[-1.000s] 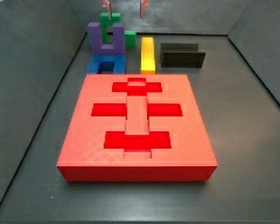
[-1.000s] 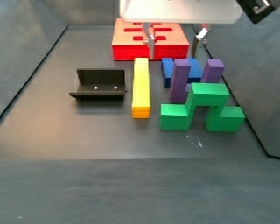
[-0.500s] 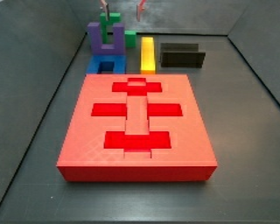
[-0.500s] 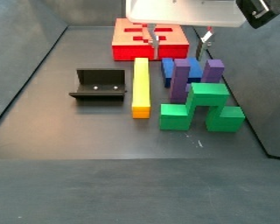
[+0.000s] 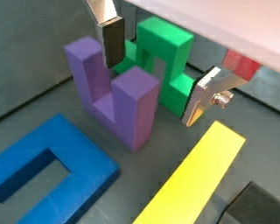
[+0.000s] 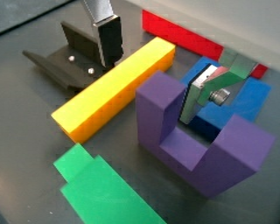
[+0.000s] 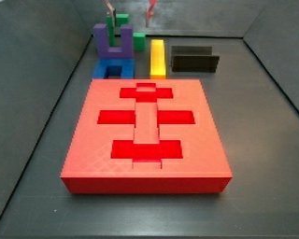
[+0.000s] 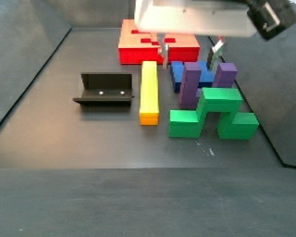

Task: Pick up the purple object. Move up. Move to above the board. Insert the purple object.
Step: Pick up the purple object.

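Above the far cluster of blocks, the gripper [image 5: 154,74] had moved a little from half a second before, its fingers [image 6: 108,39] spread apart and clasping nothing. Purple object [image 5: 113,92] stood upright on the bench [image 8: 64,139], U-shaped smooth plastic, one prong between the fingers, beside green stepped block [image 8: 213,113] and blue block [image 5: 43,171]. Red board [image 7: 146,131] lay apart, its cross recesses holding nothing.

Matt plastic purple object [image 5: 113,87]; silver-metal gripper [image 5: 154,74] fingers.

No readable text, labels, brands, numbers or signs anywhere. Gripper [image 5: 154,74] above purple object [image 5: 113,92], both unmarked.
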